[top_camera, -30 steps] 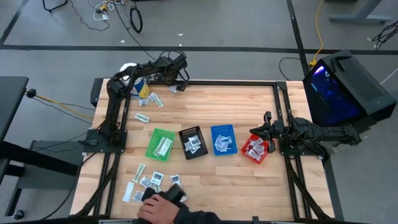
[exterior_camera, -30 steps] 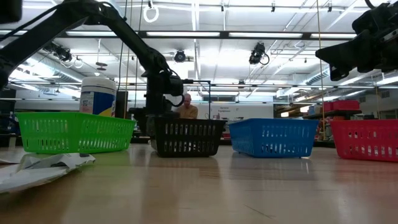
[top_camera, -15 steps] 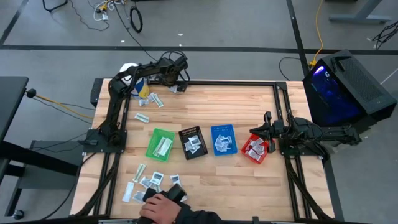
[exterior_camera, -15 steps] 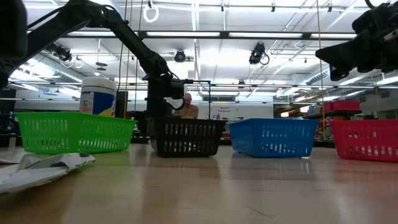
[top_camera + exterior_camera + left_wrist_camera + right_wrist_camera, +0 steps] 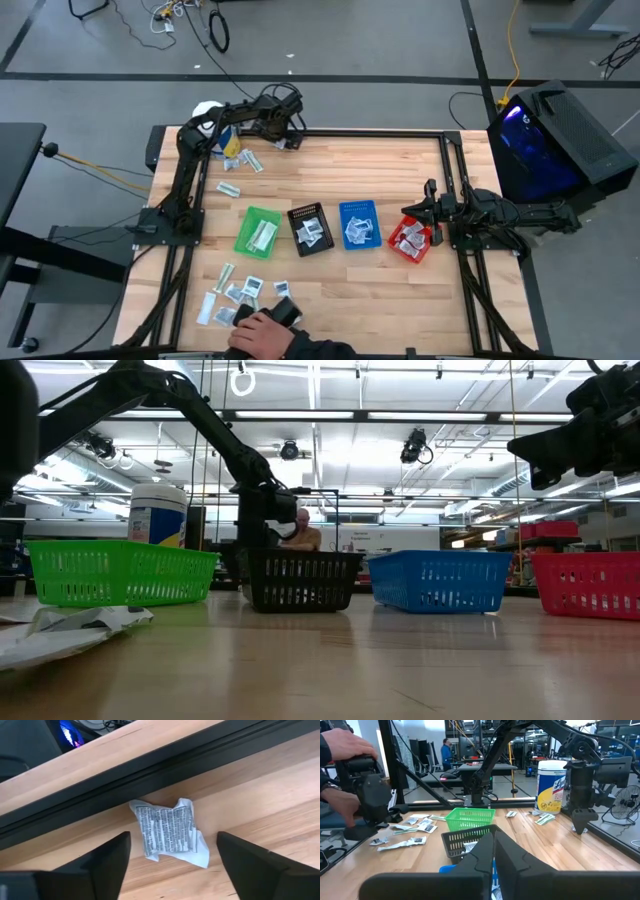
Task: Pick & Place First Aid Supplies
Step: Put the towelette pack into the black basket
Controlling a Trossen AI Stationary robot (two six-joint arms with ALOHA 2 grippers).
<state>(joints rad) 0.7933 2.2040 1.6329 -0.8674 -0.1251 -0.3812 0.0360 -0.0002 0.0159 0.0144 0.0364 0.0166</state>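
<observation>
Desk (image 5: 400,290) of pale wood, carrying four small bins in a row: green bin (image 5: 258,231), black bin (image 5: 310,228), blue bin (image 5: 358,224), red bin (image 5: 411,241), each holding sachets, the count inside too small to tell. White tub (image 5: 158,513) at the far left corner, partly hidden by the left arm. Left gripper (image 5: 172,865) at the far edge, fingers spread either side of one crumpled printed sachet (image 5: 170,831) lying against the black rail, apparently not yet touched. Right gripper (image 5: 431,191) hanging just beyond the red bin, fingers pressed together, holding nothing. Loose first aid supplies (image 5: 240,290) at the near left corner, roughly eight; about four more (image 5: 240,160) near the tub. Person's hand (image 5: 262,338), cut off by the near edge, holding a dark object.
</observation>
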